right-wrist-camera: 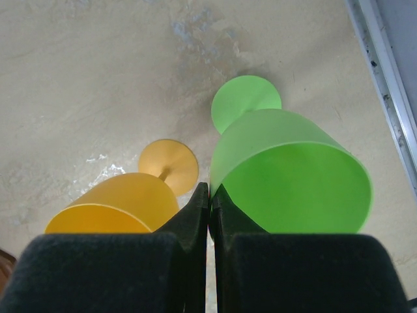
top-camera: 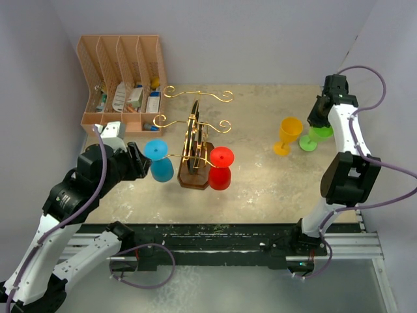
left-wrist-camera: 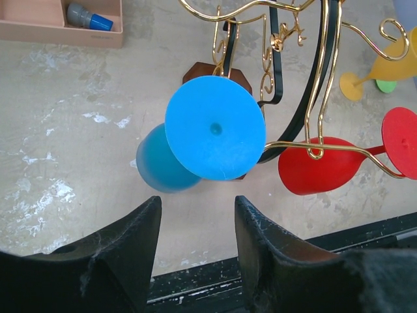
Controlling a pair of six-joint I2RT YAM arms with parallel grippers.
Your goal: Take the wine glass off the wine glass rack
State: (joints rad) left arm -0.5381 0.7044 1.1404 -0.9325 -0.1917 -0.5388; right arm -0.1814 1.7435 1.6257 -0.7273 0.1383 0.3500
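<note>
Blue wine glass (left-wrist-camera: 212, 130) hangs by its foot from a gold wire arm of the wine glass rack (top-camera: 193, 140), straight ahead of the left end effector (left-wrist-camera: 195, 208). Its round foot faces that end effector, whose fingers are partly open with nothing between them, a gap short of the glass. A red wine glass (left-wrist-camera: 318, 168) hangs farther ahead and to the right.

Across the table (top-camera: 260, 182), the right end effector (right-wrist-camera: 208, 195) has its fingers pressed together, holding a green glass by its rim. A yellow glass (right-wrist-camera: 120, 207) stands just to its left.
</note>
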